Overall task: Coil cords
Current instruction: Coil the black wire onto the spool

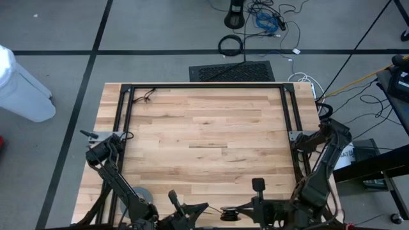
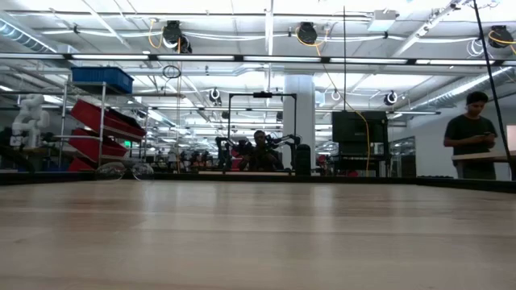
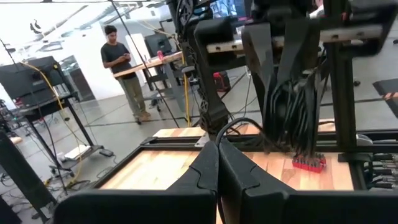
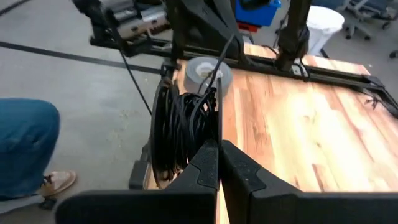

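The cord is a thin dark wire, most of it wound into a black coil [image 4: 183, 130] round a disc at the table's near edge [image 1: 229, 214]. My right gripper [image 4: 219, 155] is shut at the coil's rim. A free strand [image 3: 239, 124] arcs from the coil [image 3: 292, 106] to my left gripper [image 3: 217, 158], which is shut on it. In the high view, my left gripper [image 1: 203, 208] is just left of the coil and my right gripper [image 1: 245, 208] just right of it. The low view shows neither gripper. My left gripper pinches the free strand [image 3: 219, 138] between its two fingertips, pointing level toward the table's right. The strand loops up slack from the tips and runs over to the coil. My right gripper is shut at the coil's near rim [image 4: 214, 138], slanting down toward the table's left. Its own fingers hide whether it has the disc or only windings. The coil stands on edge in front of the fingers, above the table's near edge.
A grey tape roll [image 1: 142, 195] lies at the near left, just beyond the coil in the right wrist view [image 4: 208, 71]. A black frame [image 1: 204, 85] borders the wooden table. A small red object [image 3: 309, 163] lies near the right arm. A person [image 2: 472, 133] stands in the room.
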Controlling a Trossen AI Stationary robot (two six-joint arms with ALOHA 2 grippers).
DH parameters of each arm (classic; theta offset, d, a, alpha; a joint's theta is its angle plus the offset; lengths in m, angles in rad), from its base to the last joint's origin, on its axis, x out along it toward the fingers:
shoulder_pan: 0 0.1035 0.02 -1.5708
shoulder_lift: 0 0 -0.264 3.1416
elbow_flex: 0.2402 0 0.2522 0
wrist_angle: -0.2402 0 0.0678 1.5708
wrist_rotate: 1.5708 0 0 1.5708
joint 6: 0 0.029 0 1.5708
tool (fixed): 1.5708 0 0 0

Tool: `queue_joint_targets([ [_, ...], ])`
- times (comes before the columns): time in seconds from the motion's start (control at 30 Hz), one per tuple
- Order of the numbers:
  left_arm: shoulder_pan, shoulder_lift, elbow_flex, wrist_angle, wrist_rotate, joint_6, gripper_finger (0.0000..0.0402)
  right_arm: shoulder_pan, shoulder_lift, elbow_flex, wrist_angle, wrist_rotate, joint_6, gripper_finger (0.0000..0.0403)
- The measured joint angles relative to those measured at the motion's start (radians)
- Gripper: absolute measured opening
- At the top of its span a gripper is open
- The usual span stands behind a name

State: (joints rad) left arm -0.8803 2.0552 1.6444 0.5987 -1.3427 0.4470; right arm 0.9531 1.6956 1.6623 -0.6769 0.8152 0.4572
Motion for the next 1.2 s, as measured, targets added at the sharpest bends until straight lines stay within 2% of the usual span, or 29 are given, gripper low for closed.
queue_joint_targets([
  [0.2,0.0,-0.007,0.0,-0.011,-0.063,-0.124,0.0001,-0.031,0.051,0.0,-0.01,0.078,0.036,0.0],
  [0.43,-0.011,-0.046,-0.001,-0.004,-0.068,-0.208,0.0001,-0.065,0.104,0.0,-0.005,0.233,0.054,0.0],
  [0.57,-0.009,-0.059,0.0,-0.011,-0.061,-0.312,0.0001,-0.088,0.131,0.0,-0.005,0.322,0.055,0.0],
  [0.73,0.014,-0.061,-0.001,-0.014,-0.051,-0.369,0.0001,-0.126,0.137,0.0,0.013,0.366,0.055,0.0],
  [0.97,0.06,-0.061,-0.001,-0.068,0.076,-0.461,0.0001,-0.162,0.137,0.0,0.024,0.385,0.028,0.0],
  [1.2,0.111,-0.06,-0.001,-0.294,0.193,-0.686,0.0001,-0.169,0.137,0.0,0.08,0.39,-0.077,0.0],
])
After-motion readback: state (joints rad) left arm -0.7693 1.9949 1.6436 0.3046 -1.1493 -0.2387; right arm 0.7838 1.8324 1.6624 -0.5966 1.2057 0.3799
